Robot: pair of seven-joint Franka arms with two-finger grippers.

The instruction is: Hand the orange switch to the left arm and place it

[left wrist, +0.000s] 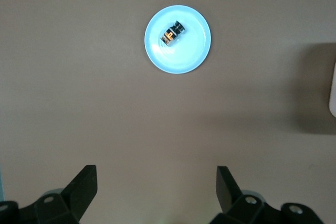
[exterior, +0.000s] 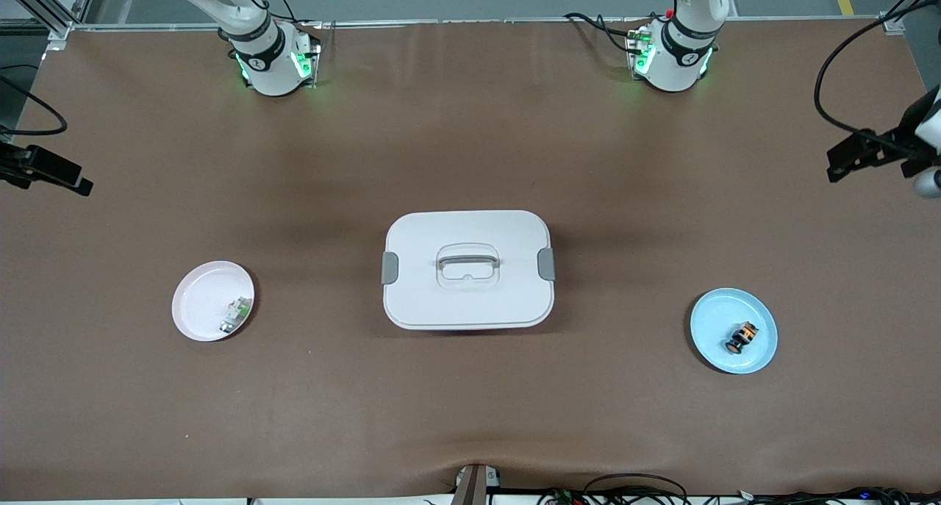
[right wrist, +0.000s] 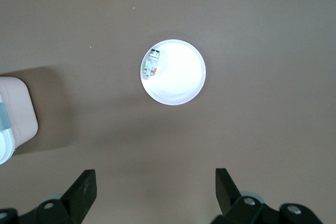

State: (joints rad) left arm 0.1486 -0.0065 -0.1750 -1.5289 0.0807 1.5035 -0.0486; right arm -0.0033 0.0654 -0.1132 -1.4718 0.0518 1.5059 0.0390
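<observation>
Stretching across the whole scene is the brown table [exterior: 470, 137], and sitting square in the middle of it is the box [exterior: 467, 270], lid on, grey latches at both ends, handle lying flat on top. Toward the left arm's end lies the blue plate [exterior: 734, 331], and on it, well apart from the box, rests the orange switch [exterior: 741, 337] (tiny, black, lying on its side). Toward the right arm's end, the pink plate [exterior: 213, 301] carries the small white-and-green part [exterior: 235, 315]. Both arms wait up high: the left gripper [left wrist: 156, 192] hangs over bare table near the blue plate, fingers spread wide and empty; the right gripper [right wrist: 155, 192] hangs likewise near the pink plate, fingers spread, nothing between them.
</observation>
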